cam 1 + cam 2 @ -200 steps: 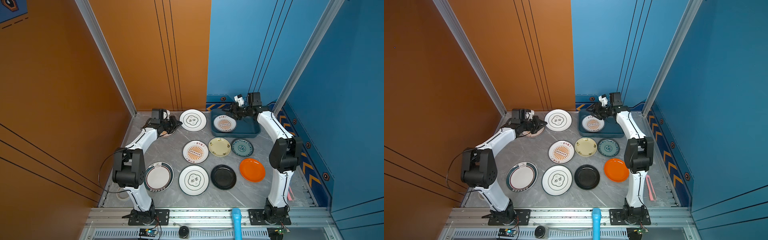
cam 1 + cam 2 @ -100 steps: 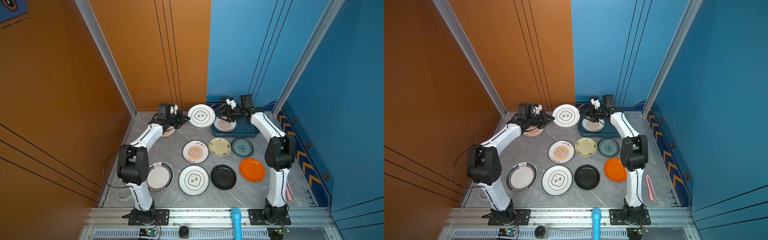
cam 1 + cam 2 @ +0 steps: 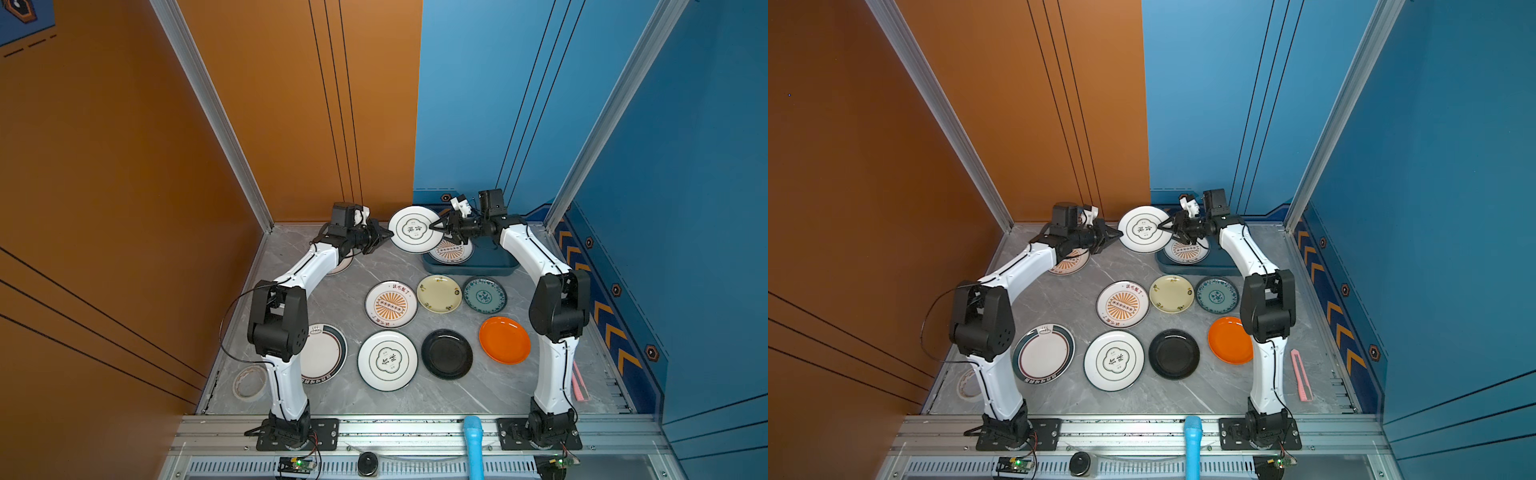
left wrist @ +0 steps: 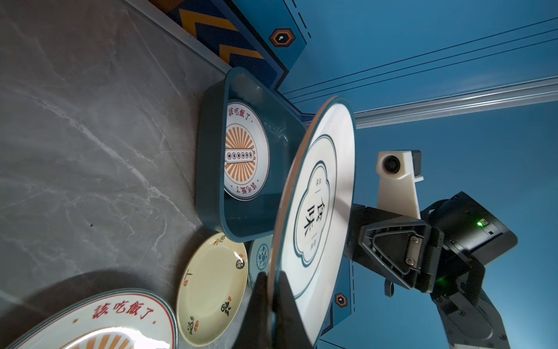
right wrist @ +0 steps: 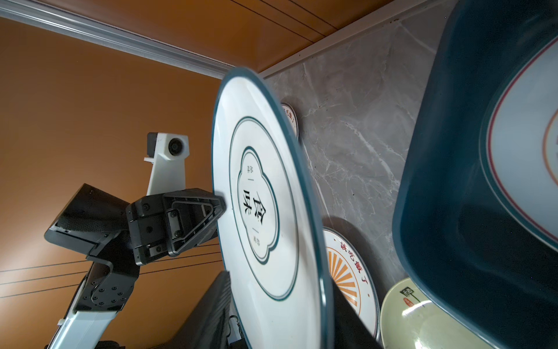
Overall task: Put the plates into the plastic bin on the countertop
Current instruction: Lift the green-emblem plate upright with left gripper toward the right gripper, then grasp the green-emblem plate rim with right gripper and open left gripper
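Ok, near to far: tape roll [image 3: 250,382] front left, black plate [image 3: 446,354] and others flat on the countertop [image 3: 345,291]. Behind them, held plate [image 3: 415,228] hangs tilted just left of the plastic bin [image 3: 469,270]. Left gripper [image 3: 389,236] pinches its rim; right gripper [image 3: 436,226] straddles the opposite rim, clamped or not, can't tell. Likely stiff, slick, breakable: grip rim only. Sunburst plate [image 3: 455,253] in the bin crowds the drop.
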{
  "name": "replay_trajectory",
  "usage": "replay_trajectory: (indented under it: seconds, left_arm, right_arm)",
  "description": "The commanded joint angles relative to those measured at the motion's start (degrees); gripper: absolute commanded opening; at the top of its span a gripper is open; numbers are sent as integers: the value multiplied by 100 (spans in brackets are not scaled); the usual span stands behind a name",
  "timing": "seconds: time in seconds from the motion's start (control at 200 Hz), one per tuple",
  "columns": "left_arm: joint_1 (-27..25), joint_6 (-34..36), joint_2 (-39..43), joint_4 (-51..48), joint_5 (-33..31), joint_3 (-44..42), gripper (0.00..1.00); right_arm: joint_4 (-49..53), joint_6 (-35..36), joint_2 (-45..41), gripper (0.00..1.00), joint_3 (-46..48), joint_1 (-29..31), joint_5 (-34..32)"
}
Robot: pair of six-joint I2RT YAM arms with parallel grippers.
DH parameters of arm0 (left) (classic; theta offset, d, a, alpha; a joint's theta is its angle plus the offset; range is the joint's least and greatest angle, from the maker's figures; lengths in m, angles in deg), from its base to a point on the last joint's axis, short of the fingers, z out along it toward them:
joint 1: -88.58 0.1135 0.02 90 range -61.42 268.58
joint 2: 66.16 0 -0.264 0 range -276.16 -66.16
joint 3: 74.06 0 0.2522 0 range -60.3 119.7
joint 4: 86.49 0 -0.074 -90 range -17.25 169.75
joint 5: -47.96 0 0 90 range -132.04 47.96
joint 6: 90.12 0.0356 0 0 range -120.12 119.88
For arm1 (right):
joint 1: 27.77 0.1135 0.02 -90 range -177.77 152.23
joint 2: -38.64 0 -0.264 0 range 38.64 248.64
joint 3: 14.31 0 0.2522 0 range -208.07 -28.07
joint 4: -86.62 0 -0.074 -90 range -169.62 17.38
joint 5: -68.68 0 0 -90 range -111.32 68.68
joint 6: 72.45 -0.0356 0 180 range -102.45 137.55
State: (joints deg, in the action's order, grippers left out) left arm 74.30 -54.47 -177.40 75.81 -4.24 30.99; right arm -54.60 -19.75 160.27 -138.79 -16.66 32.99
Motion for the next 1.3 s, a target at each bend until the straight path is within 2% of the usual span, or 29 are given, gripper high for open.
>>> replay_trajectory:
  seconds: [0.0,0.17,0.26,0.451,0.551,0.611,0.696,0.901,0.926,1.006,1.036,1.191,1.291]
  left_arm:
    - [-100,-92,-129,232,148,322,0]
    - [-186,-70,-238,132,158,473,0]
    - [-205,-10,-263,45,155,504,0]
    - [-206,43,-275,-51,175,531,0]
    - [-206,47,-275,-76,170,556,0]
    - [-200,47,-282,-95,173,590,4]
    - [-201,72,-301,-162,185,660,12]
    - [-189,259,-235,-387,90,716,44]
    - [-189,279,-211,-404,66,703,56]
    - [-171,388,-117,-486,-44,633,84]
    - [-158,462,-64,-528,-109,604,100]
    - [-86,932,248,-1269,-643,484,98]
    - [57,962,446,-1442,-834,215,98]
  right_arm:
    - [109,75,109,40,-133,32,175]
    - [116,74,120,19,-108,27,134]
    - [118,74,117,11,-99,15,107]
    - [126,47,129,0,-108,-28,37]
    - [126,30,134,0,-108,-49,4]
    - [126,17,129,0,-117,-65,-14]
    - [126,3,134,0,-126,-81,-33]
    - [135,-11,134,0,-131,-133,-78]
    - [135,-13,132,0,-129,-143,-76]
    - [135,-22,129,0,-130,-194,-102]
    - [143,-23,122,0,-126,-226,-120]
    - [244,-21,88,0,-127,-487,-349]
    - [458,-22,94,0,-126,-711,-640]
